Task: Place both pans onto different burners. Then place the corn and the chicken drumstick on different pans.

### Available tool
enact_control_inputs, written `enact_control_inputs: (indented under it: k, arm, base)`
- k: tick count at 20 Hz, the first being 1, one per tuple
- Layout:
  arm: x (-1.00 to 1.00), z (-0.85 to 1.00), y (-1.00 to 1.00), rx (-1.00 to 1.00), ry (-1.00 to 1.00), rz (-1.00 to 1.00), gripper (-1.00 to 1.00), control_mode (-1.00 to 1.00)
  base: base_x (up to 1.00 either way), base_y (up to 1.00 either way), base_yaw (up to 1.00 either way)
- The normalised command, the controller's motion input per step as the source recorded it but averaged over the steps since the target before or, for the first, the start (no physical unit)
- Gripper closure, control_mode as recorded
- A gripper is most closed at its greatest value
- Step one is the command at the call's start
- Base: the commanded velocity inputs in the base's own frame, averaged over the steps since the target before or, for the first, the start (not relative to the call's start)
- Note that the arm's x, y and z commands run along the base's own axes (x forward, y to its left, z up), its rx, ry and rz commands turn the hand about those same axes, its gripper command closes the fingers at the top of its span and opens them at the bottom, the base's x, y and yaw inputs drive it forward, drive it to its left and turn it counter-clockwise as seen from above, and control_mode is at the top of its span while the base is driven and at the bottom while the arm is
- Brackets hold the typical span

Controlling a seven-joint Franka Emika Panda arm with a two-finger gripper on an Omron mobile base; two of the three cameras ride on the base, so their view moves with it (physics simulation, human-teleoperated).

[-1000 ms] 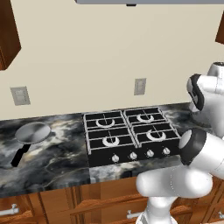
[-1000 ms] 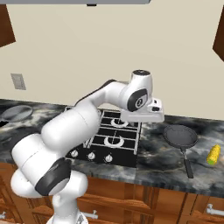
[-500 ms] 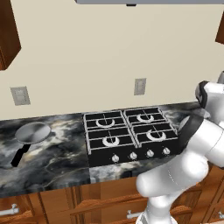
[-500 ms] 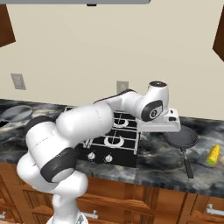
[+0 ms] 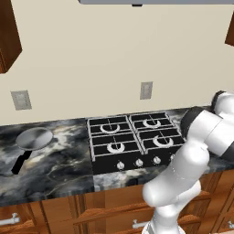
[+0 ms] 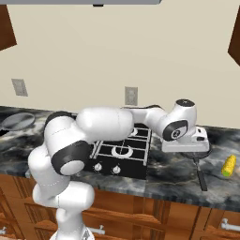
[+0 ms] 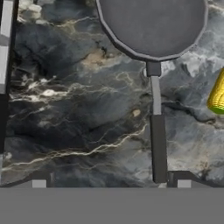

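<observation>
Below the open tool, a round matte-grey pan on veined marble counter.

dark marble counter, wall outlets, wooden drawers below.

Your hand view crops the small bright yellow corn cob and the dark grey round pan; the arm hides that pan's bowl from the right base camera.

Cream wall w/ outlets, marble counter, wood cabinets.
</observation>
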Motion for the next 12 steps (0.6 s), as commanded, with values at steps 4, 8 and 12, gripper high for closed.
enact_control_inputs:
  k: [4, 8, 12]
  arm:
    - [0.0, -0.23, -0.26, 0.02, 0.08, 0.0, -1.0, -1.0]
    - [0.0, -0.28, -0.27, 0.03, 0.02, 0.0, -1.0, -1.0]
    - [0.0, -0.31, -0.34, 0.04, 0.0, 0.0, -1.0, -1.0]
  base:
    - [0.0, 0.0, 0.0]
    - [0.0, 0.0, 0.0]
    - [0.0, 0.0, 0.0]
